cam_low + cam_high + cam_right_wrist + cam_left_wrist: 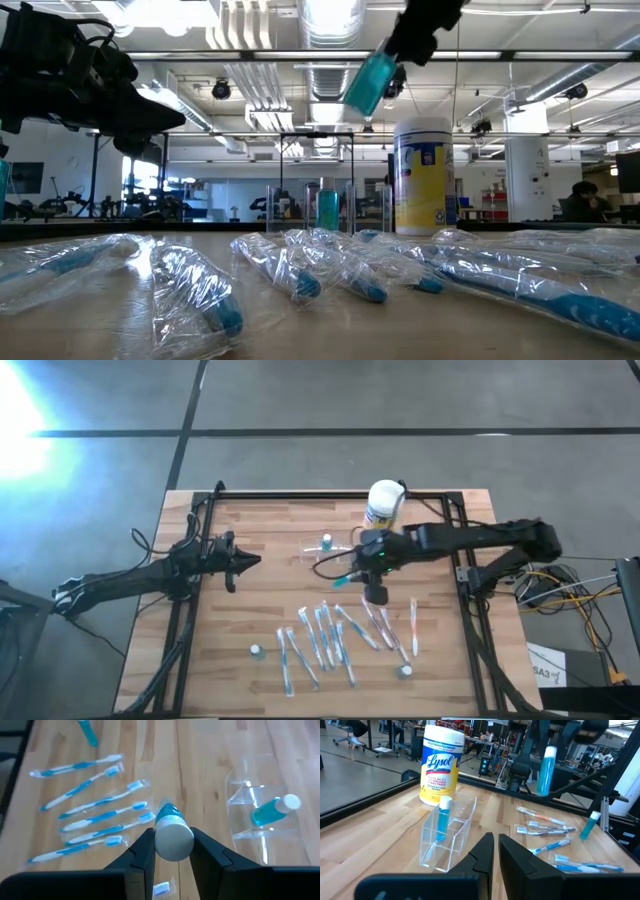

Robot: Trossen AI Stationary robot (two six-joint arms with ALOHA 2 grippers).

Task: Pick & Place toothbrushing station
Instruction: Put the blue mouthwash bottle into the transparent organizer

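Wrapped toothbrushes (330,640) lie scattered across the near half of the wooden table (250,600). Beyond them, at mid-table, the clear toothbrushing station (447,832) holds one upright teal tube (442,817), with a Lysol canister (440,762) just behind it. To the station's right the right gripper (173,845) holds a second teal tube (172,832) aloft between its fingers, while the left gripper (238,563) waits at the left, fingers nearly closed and empty.

Bare table (250,610) at left of frame, wrapped toothbrushes (325,640) crowding lower centre, canister (383,505) beside clear holder (325,550) upper centre.
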